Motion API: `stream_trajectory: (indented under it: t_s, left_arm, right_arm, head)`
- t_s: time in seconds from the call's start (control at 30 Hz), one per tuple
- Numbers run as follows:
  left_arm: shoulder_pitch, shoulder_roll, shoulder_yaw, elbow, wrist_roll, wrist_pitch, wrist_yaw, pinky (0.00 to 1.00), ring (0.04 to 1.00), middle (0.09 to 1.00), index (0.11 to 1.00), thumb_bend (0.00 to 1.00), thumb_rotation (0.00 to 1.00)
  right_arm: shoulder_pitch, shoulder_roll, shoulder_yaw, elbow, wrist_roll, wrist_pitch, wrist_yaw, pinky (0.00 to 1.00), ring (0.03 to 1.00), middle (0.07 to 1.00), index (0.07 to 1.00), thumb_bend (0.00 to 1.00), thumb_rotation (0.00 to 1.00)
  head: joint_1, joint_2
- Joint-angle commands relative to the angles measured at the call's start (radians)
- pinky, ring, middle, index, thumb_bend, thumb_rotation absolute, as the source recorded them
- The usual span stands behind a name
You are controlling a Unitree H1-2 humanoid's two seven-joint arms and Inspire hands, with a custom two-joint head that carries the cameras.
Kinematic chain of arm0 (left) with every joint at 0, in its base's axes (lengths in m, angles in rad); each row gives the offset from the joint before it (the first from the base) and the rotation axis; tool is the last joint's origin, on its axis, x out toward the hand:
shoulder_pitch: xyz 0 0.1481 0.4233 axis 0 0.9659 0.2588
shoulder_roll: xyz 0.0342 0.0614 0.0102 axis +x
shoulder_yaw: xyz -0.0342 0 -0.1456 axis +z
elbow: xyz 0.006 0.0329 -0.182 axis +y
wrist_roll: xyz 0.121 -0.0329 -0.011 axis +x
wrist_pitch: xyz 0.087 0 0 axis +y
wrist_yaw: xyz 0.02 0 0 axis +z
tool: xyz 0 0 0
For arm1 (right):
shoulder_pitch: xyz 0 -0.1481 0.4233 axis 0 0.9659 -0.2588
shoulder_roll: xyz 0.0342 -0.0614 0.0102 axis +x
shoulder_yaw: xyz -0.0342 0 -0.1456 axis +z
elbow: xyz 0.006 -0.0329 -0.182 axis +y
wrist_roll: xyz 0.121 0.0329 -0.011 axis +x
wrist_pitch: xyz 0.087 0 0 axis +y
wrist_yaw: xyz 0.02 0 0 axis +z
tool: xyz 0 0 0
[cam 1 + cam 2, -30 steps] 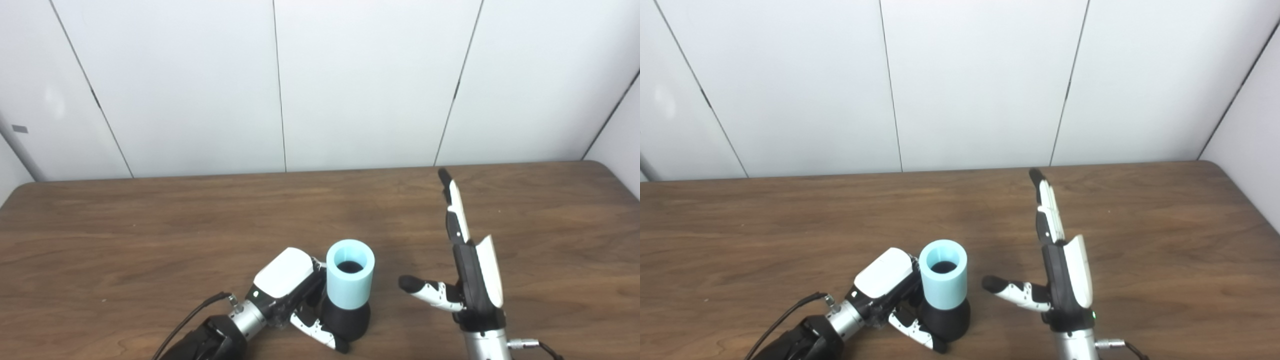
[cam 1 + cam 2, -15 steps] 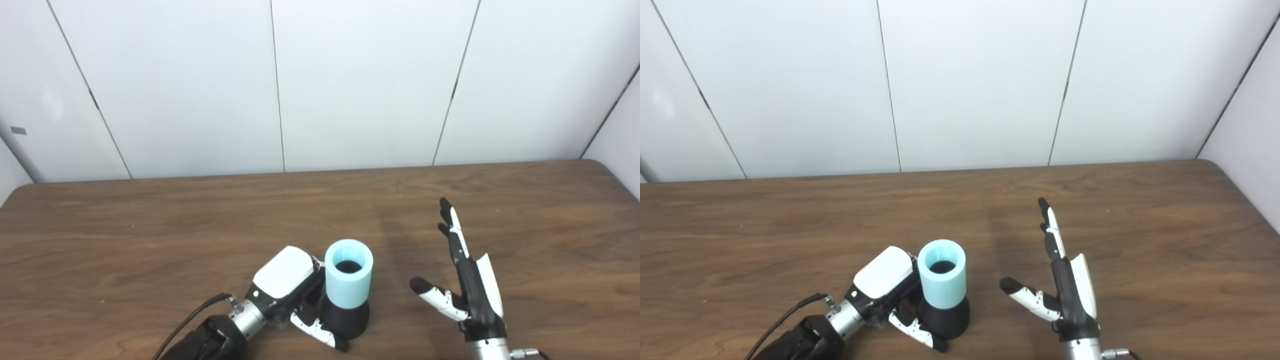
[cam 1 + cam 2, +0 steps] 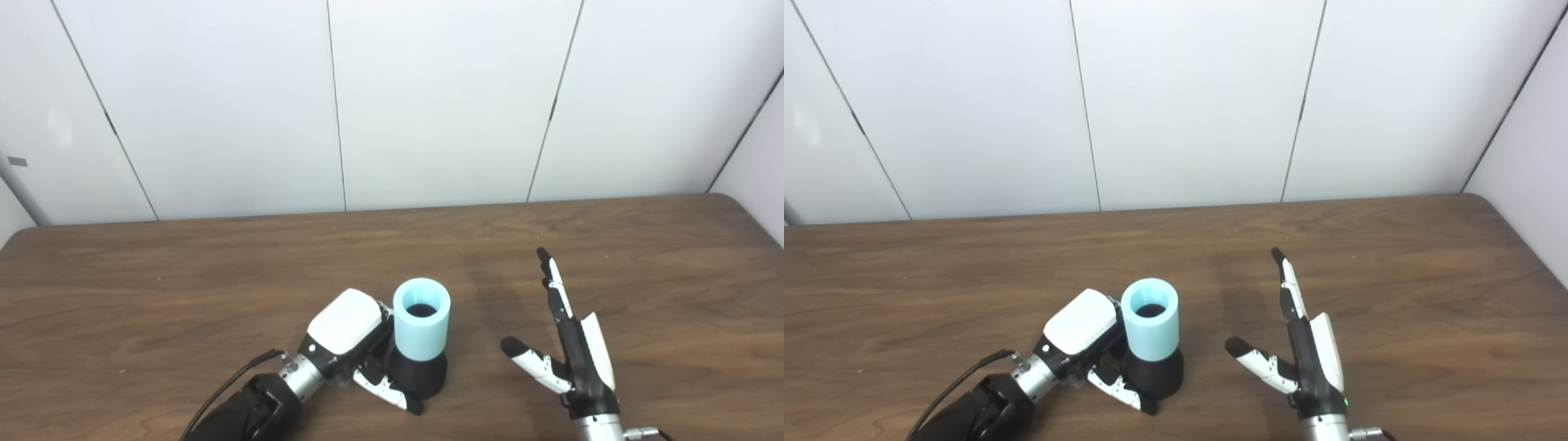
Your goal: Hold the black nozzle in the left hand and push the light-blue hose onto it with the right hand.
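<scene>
Left hand (image 3: 352, 343) grasps the nozzle (image 3: 418, 380), its fingers mostly hidden behind it. The hose (image 3: 421, 318) sits on the nozzle, covering its top. Right hand (image 3: 572, 355), right of the nozzle, is spread and empty.

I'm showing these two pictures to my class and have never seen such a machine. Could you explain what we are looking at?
Both pictures come from two cameras side by side on a humanoid robot's head, looking down at a wooden table, so they show one scene. The robot's two arms enter from the bottom edge. Its left hand is wrapped around a black nozzle standing on the table, with a light-blue hose piece fitted upright on top. Its right hand is open, holds nothing and is clear of the hose.
</scene>
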Motion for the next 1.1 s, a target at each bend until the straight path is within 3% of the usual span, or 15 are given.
stream_trajectory:
  t_s: [0.0, 0.27, 0.4, 0.5, 0.57, 0.6, 0.67, 0.77, 1.07]
  left_arm:
    - [0.108, 0.060, -0.012, 0.174, 0.092, 0.144, -0.001, 0.10, 0.155, 0.241, 0.483, 0.52, 0.05]
    - [0.103, 0.062, -0.011, 0.210, 0.118, 0.177, 0.037, 0.10, 0.151, 0.243, 0.485, 0.52, 0.05]
    - [0.103, 0.066, -0.008, 0.217, 0.103, 0.161, 0.055, 0.12, 0.180, 0.269, 0.486, 0.52, 0.05]
    - [0.102, 0.067, -0.009, 0.220, 0.101, 0.165, 0.051, 0.20, 0.284, 0.408, 0.489, 0.52, 0.06]
    - [0.103, 0.067, -0.006, 0.215, 0.087, 0.158, 0.041, 0.34, 0.468, 0.566, 0.492, 0.52, 0.07]
    - [0.101, 0.068, -0.007, 0.218, 0.085, 0.149, 0.045, 0.40, 0.521, 0.595, 0.539, 0.75, 0.10]
    - [0.100, 0.070, -0.009, 0.221, 0.082, 0.129, 0.060, 0.48, 0.592, 0.607, 0.581, 0.95, 0.13]
    - [0.099, 0.072, -0.013, 0.220, 0.082, 0.120, 0.060, 0.52, 0.624, 0.617, 0.598, 0.99, 0.15]
    - [0.098, 0.069, -0.011, 0.226, 0.073, 0.125, 0.039, 0.54, 0.636, 0.631, 0.611, 1.00, 0.16]
  right_arm:
    - [-0.023, 0.003, -0.010, -0.023, -0.003, -0.026, -0.010, 0.98, 1.000, 1.000, 0.989, 0.87, 0.87]
    - [-0.023, 0.005, -0.010, -0.022, -0.008, -0.022, -0.009, 0.98, 0.998, 1.000, 0.987, 0.87, 0.86]
    - [-0.024, 0.006, -0.009, -0.024, -0.006, -0.027, -0.010, 0.98, 1.000, 1.000, 0.990, 0.86, 0.86]
    - [-0.028, 0.007, -0.011, -0.017, -0.006, -0.036, -0.017, 0.96, 0.996, 1.000, 0.987, 0.86, 0.87]
    - [-0.029, 0.008, -0.012, -0.016, -0.006, -0.035, -0.017, 0.96, 0.996, 1.000, 0.988, 0.86, 0.86]
    - [-0.029, 0.007, -0.012, -0.017, -0.007, -0.032, -0.016, 0.96, 0.995, 1.000, 0.989, 0.86, 0.86]
    - [-0.027, 0.009, -0.012, -0.023, -0.013, -0.020, -0.013, 0.96, 0.998, 1.000, 0.993, 0.86, 0.87]
    - [-0.027, 0.008, -0.012, -0.022, -0.012, -0.024, -0.012, 0.96, 0.996, 1.000, 0.992, 0.86, 0.87]
    - [-0.026, 0.007, -0.012, -0.020, -0.004, -0.024, -0.007, 0.96, 0.998, 1.000, 0.991, 0.85, 0.85]
  head:
    - [0.000, 0.000]
    - [-0.001, 0.002]
    - [-0.004, 0.003]
    - [-0.004, 0.003]
    - [-0.004, 0.001]
    - [-0.004, 0.001]
    - [-0.004, 0.001]
    - [-0.003, 0.001]
    - [-0.002, 0.002]
